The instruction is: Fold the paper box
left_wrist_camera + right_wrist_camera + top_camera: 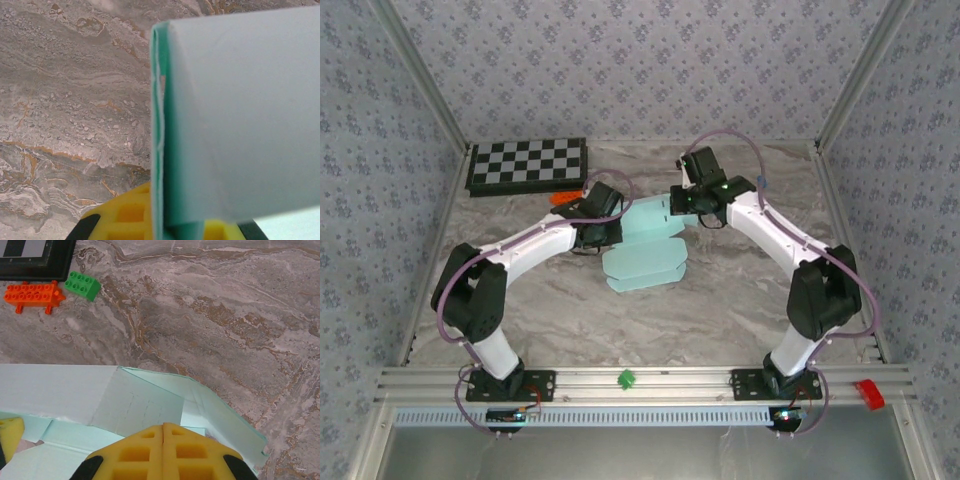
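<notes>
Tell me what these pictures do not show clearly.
- Top view: tips of the left gripper, hidden under its own wrist.
- Left wrist view: the paper box, blurred close up, covers the table behind.
- Right wrist view: checkerboard cut by the top edge; right gripper shut, card between unclear.

The paper box (645,250) is seen as a pale mint-blue die-cut sheet of thin card, only partly folded. It is spread out to the right of the checkered board (527,165) and nearer the camera, apart from it. Two long flaps with angled ends are laid flat on the side farthest from the board. In the left wrist view one panel is raised and doubled over, its edge upright. In the right wrist view creases are visible and a narrow side strip is lifted.
</notes>
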